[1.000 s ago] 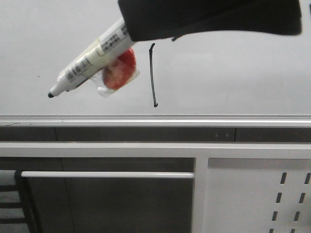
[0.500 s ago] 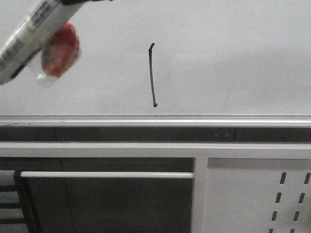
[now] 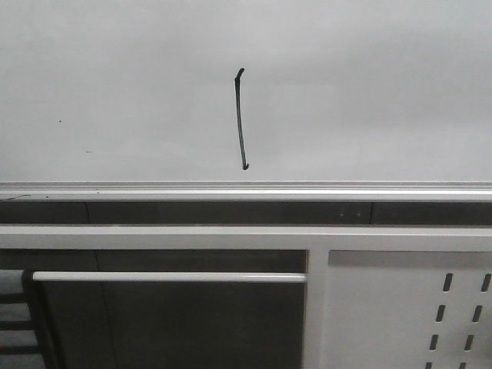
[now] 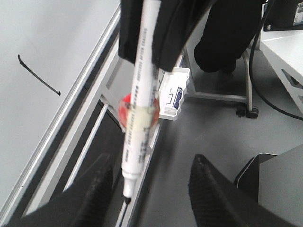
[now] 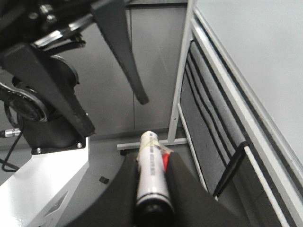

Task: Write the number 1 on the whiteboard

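The number 1 [image 3: 241, 119] is a thin, nearly vertical black stroke on the whiteboard [image 3: 369, 92], just above its lower silver frame. It also shows in the left wrist view [image 4: 39, 80]. My right gripper [image 5: 151, 161] is shut on a white marker [image 5: 151, 182] with a red tag [image 5: 165, 161] taped to it. In the left wrist view the marker [image 4: 139, 109] hangs tip down from the right gripper [image 4: 144, 59], off the board and above my left gripper [image 4: 154, 189]. The left gripper is open and empty. Neither gripper shows in the front view.
The board's silver frame edge [image 3: 246, 188] runs across the front view, with a white bar [image 3: 169, 277] and a white perforated panel [image 3: 407, 307] below it. A small white holder [image 4: 173, 97], a wheeled stand leg [image 4: 246, 111] and a white table [image 4: 284, 47] lie beyond.
The right gripper carried the marker leftward away from the stroke and out of the front view. The stroke is unchanged.
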### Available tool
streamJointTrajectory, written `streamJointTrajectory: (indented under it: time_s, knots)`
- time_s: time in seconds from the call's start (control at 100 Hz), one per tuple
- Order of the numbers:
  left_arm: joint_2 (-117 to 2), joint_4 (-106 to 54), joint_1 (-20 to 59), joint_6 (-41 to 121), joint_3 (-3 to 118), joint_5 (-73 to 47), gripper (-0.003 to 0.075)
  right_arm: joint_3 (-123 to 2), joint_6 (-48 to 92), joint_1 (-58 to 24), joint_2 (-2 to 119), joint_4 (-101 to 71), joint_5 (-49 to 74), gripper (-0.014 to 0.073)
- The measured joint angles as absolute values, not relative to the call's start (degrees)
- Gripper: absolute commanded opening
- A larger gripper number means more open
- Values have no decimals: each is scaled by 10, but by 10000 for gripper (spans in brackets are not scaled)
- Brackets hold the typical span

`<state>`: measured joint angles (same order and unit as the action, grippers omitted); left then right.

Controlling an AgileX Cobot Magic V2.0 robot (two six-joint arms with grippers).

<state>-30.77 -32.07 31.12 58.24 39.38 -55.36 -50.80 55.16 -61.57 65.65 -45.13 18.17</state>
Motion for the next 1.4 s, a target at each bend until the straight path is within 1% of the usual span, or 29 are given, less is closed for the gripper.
streamJointTrajectory:
  time_s: [0.07,0.22,0.31,0.49,0.91,1.07,1.26,1.4]
  knots:
    - [-308,-321,311,582,394,-551,323,-517,552,-616,660,-449,189,-52]
    - [-308,-320,311,567,394,-539,244,-537,552,-616,661,-448,206,-52]
    - [-308,-320,311,560,394,-529,222,-545,552,-616,661,-446,214,-52]
    - [-311,-320,311,554,394,-524,219,-554,552,-616,661,-440,233,-52]
    - [-372,-320,311,553,394,-537,219,-557,552,-616,661,-437,246,-52]
    - [-376,-320,311,553,394,-538,219,-557,553,-616,661,-431,250,-52]
    - [-376,-325,311,553,394,-539,191,-557,553,-616,661,-414,254,-52]
    - [-376,-342,311,553,400,-543,191,-557,553,-611,661,-409,265,-52]
